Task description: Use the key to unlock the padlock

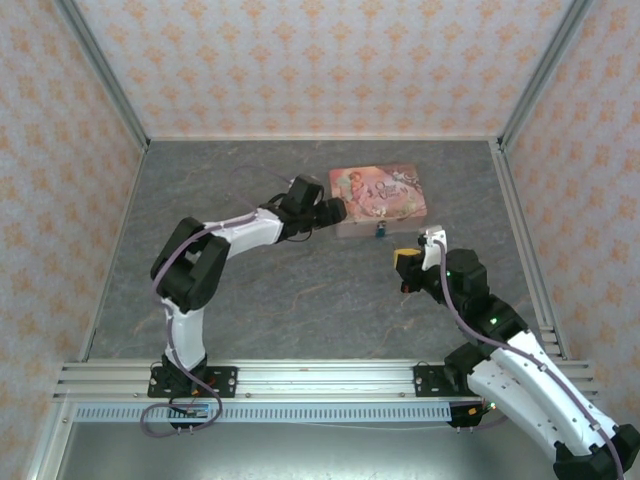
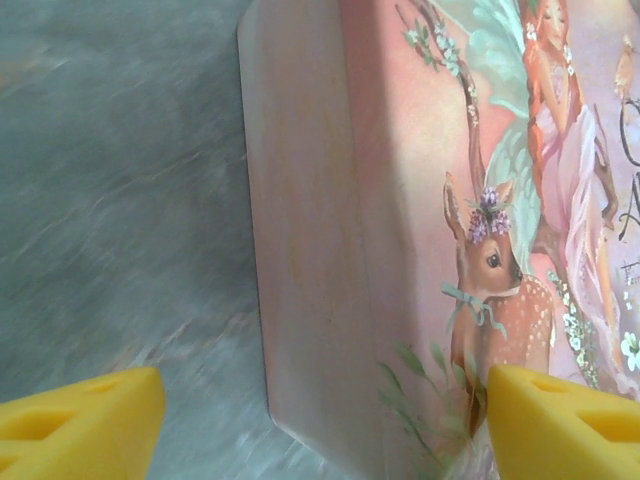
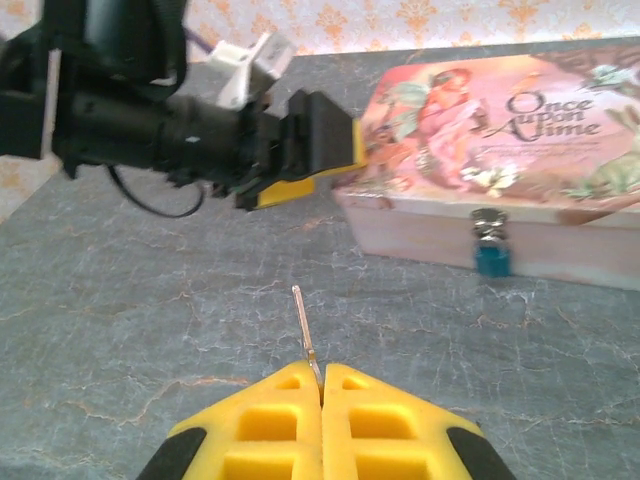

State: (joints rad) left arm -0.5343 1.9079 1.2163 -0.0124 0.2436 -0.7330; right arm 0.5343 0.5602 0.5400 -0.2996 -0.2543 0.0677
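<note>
The tiny blue-teal padlock [image 3: 492,256] hangs on the front clasp of the flat pink illustrated box [image 3: 520,140]; from above the padlock [image 1: 380,231] is a speck at the near side of the box [image 1: 378,193]. My right gripper [image 3: 322,378] is shut on the key [image 3: 305,330], whose thin pale blade sticks out forward, left of and short of the padlock. My left gripper [image 2: 320,415] is open at the box's left end [image 2: 330,260], one finger [image 2: 85,415] over the table and the other finger [image 2: 560,420] over the lid.
The grey marbled table [image 1: 290,290] lies inside patterned walls. The left arm's black wrist [image 3: 150,125] reaches in from the left toward the box. Open floor lies between my right gripper [image 1: 412,270] and the box front.
</note>
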